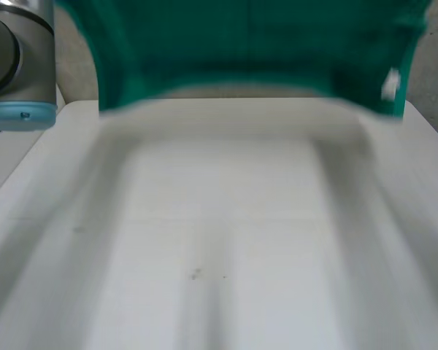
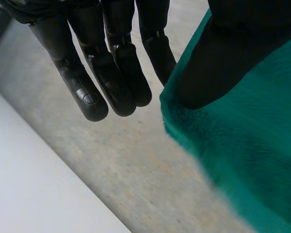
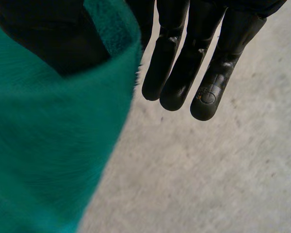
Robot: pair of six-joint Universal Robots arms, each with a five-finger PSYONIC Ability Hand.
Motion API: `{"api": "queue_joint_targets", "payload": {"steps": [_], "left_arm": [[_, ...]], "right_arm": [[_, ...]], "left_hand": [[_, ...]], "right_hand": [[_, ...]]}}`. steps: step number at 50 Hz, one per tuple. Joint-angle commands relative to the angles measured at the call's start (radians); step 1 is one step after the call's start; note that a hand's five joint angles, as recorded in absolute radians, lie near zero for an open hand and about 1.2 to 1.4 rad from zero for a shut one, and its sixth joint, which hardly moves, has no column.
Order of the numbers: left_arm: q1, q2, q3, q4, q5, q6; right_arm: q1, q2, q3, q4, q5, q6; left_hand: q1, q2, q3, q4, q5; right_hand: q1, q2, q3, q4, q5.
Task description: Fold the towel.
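To the left of the towel (image 1: 248, 44), a grey joint of the left arm (image 1: 18, 58) with its light-blue cap stands at the upper left corner of the view, partly cut off. The left hand (image 2: 114, 68) has the towel's side edge nipped: the thumb (image 2: 218, 58) lies flat on the green pile, one finger slips behind the cloth and is lost there, and the other fingers hang straight and free beside the edge. Below the towel on that side I can see grey floor (image 2: 136, 174) and a strip of the white counter (image 2: 34, 194).

The towel itself hangs spread wide in the air, its lower hem above the counter's far edge. Its upper part runs out of the head view, so how it is held there is hard to make out, and the whole cloth is blurred. A small white tag (image 1: 390, 84) shows near the towel's right-hand lower corner.

At the towel's right side the right hand (image 3: 184, 58) pinches it the same way: thumb on the face of the cloth, one finger hidden behind the edge, the others straight and clear of it.
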State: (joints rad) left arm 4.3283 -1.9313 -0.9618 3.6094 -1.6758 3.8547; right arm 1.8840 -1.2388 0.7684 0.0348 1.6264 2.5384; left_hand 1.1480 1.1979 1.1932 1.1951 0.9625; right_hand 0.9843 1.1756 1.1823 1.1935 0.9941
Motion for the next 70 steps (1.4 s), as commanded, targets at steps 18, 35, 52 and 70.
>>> {"api": "queue_joint_targets", "payload": {"steps": [18,35,52,70], "left_arm": [[0.042,-0.095,-0.687,0.061,0.059,-0.150],[0.093,-0.066,-0.758,0.066,0.062,-0.156],[0.117,-0.045,-0.762,0.069,0.068,-0.158],[0.143,0.110,-0.873,-0.243,0.068,-0.055]], "right_arm": [[-0.009,0.188,0.690,-0.050,-0.201,0.013],[-0.088,0.139,0.853,-0.087,-0.197,0.331],[-0.227,0.098,0.985,-0.153,-0.243,0.591],[-0.220,-0.132,1.006,0.054,-0.296,0.016]], "left_hand": [[0.248,0.198,0.203,0.201,0.259],[0.248,0.198,0.203,0.201,0.259],[0.248,0.198,0.203,0.201,0.259],[0.248,0.198,0.203,0.201,0.259]], "right_hand": [[0.412,0.221,0.214,0.203,0.228],[-0.377,-0.568,-0.575,-0.586,-0.561],[-0.257,-0.448,-0.455,-0.466,-0.441],[0.412,0.221,0.214,0.203,0.228]]}}
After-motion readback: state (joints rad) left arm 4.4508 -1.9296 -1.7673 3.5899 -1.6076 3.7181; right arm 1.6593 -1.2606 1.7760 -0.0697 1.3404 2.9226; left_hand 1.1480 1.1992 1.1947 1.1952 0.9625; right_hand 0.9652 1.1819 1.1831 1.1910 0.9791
